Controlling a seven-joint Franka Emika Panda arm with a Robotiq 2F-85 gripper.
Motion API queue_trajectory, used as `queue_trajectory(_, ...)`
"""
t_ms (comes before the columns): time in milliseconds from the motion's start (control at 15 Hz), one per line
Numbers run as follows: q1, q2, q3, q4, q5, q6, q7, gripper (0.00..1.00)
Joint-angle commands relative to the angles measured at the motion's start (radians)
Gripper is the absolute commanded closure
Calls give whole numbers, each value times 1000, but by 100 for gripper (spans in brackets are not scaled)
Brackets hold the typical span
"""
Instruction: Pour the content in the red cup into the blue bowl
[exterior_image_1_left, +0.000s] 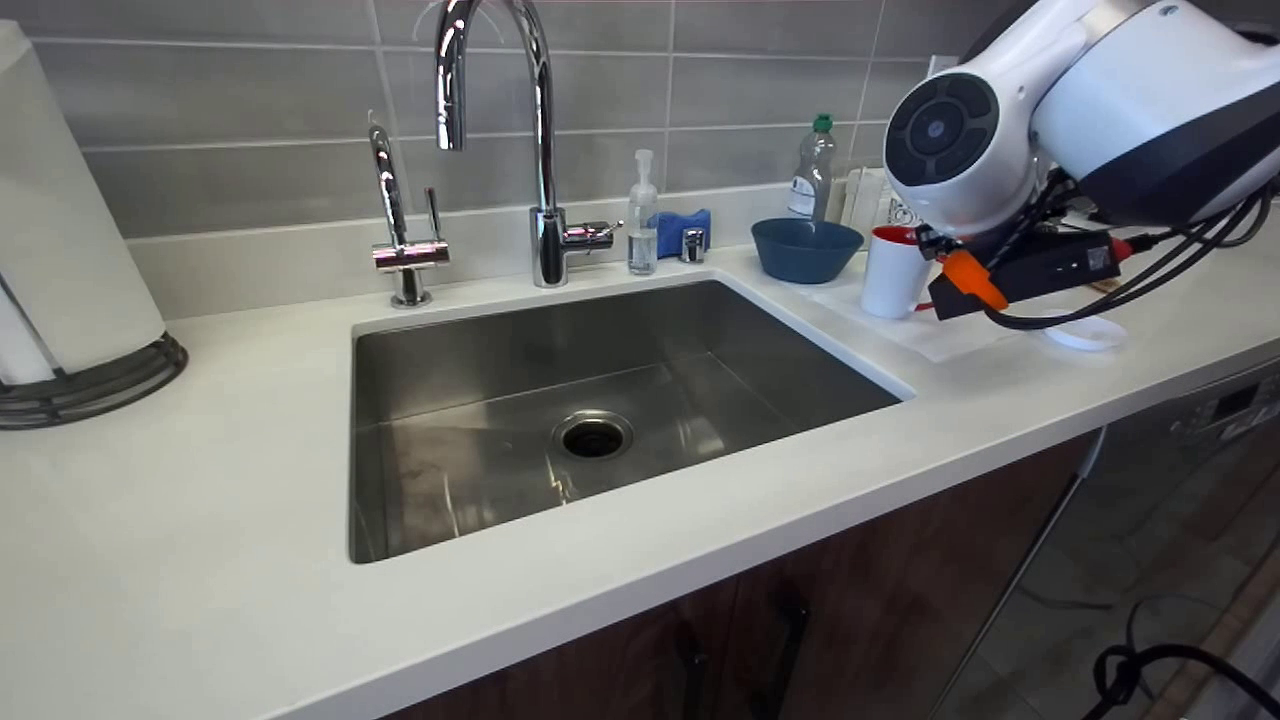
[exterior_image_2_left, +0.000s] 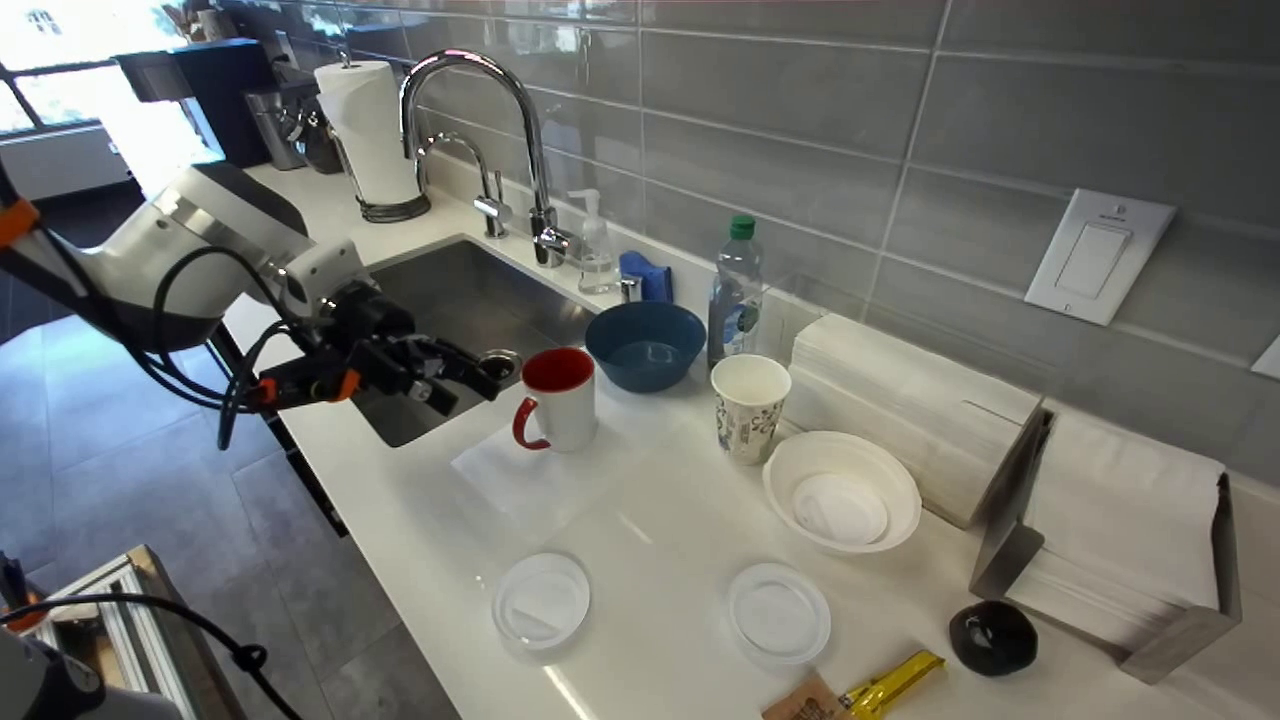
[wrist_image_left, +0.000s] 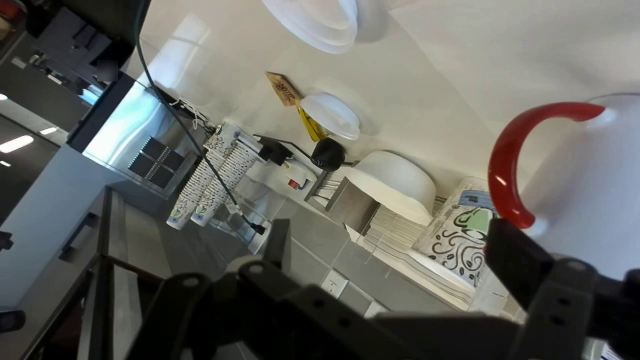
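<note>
The red cup is a mug with a white outside, red inside and red loop handle. It stands upright on a paper sheet in both exterior views (exterior_image_1_left: 893, 275) (exterior_image_2_left: 572, 415). It also fills the right edge of the wrist view (wrist_image_left: 585, 175). Its contents cannot be made out. The blue bowl stands on the counter just behind the cup, in both exterior views (exterior_image_1_left: 808, 252) (exterior_image_2_left: 648, 335). My gripper (exterior_image_2_left: 467, 390) is open and empty, beside the cup on the counter's front-edge side. In the wrist view my gripper (wrist_image_left: 390, 245) has one finger close to the handle, which is not between the fingers.
The sink (exterior_image_2_left: 490, 310) with a tall faucet (exterior_image_1_left: 545, 150) lies beside the cup. A dish-soap bottle (exterior_image_2_left: 736, 290), a paper cup (exterior_image_2_left: 750, 405) and a white bowl (exterior_image_2_left: 842, 490) stand near the wall. White lids (exterior_image_2_left: 541, 600) lie on the counter. Napkin holders (exterior_image_2_left: 1110, 540) stand farther along.
</note>
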Motion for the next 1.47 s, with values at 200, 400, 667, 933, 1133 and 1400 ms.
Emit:
queue_trajectory(200, -122, -12, 110, -11, -61, 55, 34, 0)
queue_trajectory(400, -180, -42, 164, -10, -54, 121, 29, 0)
queue_trajectory(667, -286, -116, 239, -5, -35, 235, 24, 0)
queue_trajectory(933, -439, -232, 356, 14, -5, 369, 25, 0)
queue_trajectory(1133, -560, -331, 461, 47, 19, 453, 37, 0)
queue_trajectory(1400, -571, -493, 469, 92, 113, 553, 11, 0)
